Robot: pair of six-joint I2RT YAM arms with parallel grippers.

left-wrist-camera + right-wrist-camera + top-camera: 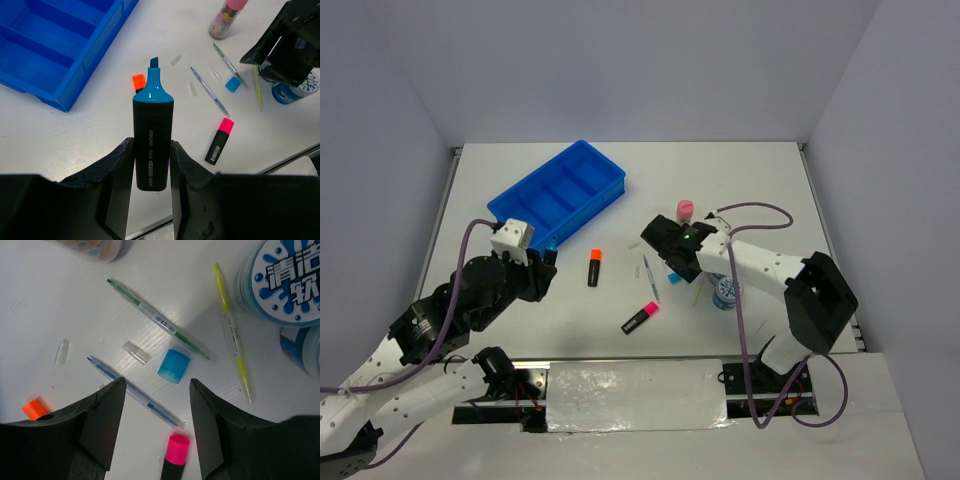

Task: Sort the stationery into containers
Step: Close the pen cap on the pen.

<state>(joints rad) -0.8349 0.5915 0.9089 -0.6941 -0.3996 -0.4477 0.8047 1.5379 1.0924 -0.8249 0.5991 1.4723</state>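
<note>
My left gripper [152,150] is shut on a black highlighter [152,135] with its blue tip bare, held above the table near the blue compartment tray [55,45]. In the top view the left gripper [545,270] is just in front of the tray [560,190]. My right gripper [157,390] is open over the loose blue cap [174,366], a blue pen [135,392] and the pink-capped highlighter [176,455]. A green pen [160,320], a yellow pen [232,332] and two blue-white tubs [285,280] lie beyond. The orange-capped highlighter [594,267] lies between the arms.
The pink-capped little bottle [685,210] stands behind the right gripper [665,255]. Three small clear pen caps [136,352] lie among the pens. The pink-capped highlighter [640,317] lies near the table's front edge. White walls close the table's sides and back.
</note>
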